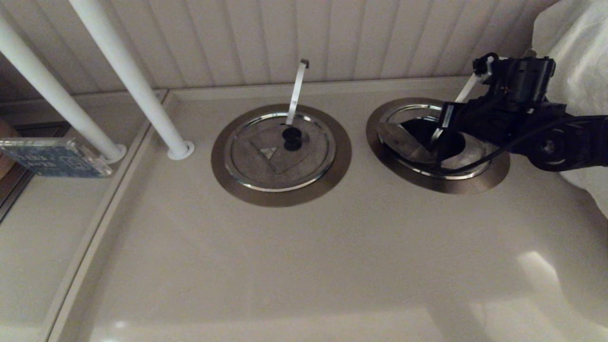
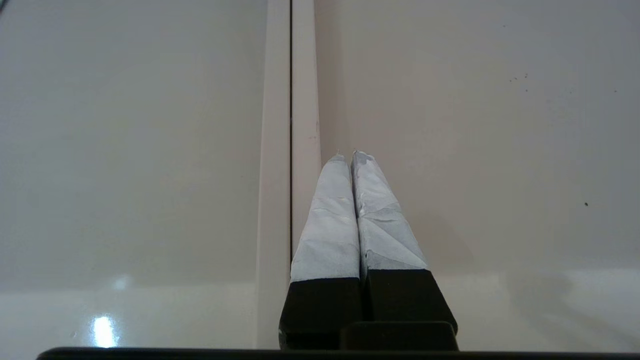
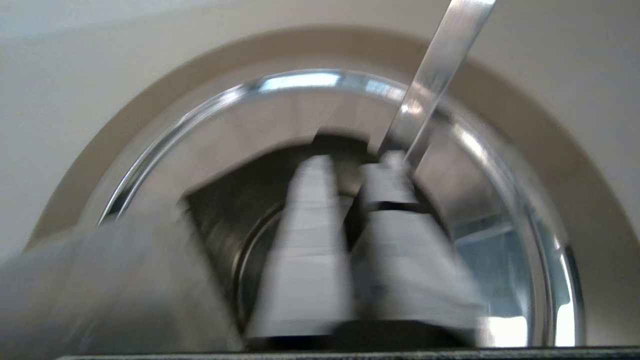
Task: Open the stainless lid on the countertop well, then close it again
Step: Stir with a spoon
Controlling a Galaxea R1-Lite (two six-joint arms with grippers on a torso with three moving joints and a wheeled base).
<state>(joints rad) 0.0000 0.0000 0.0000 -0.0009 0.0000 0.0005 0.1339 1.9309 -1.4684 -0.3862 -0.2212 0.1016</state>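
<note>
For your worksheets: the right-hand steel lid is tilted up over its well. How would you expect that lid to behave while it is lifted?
The stainless lid looks like rigid sheet steel, so it probably stays stiff. Its shiny surface may be slippery. Tilted over the countertop well, it stays up without the right gripper holding it.

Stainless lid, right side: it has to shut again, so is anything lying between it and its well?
Nothing loose shows. The stainless lid is tipped up at the left side of the countertop well, and only the right end effector reaches over the dark opening. The left end effector is parked over bare counter.
</note>
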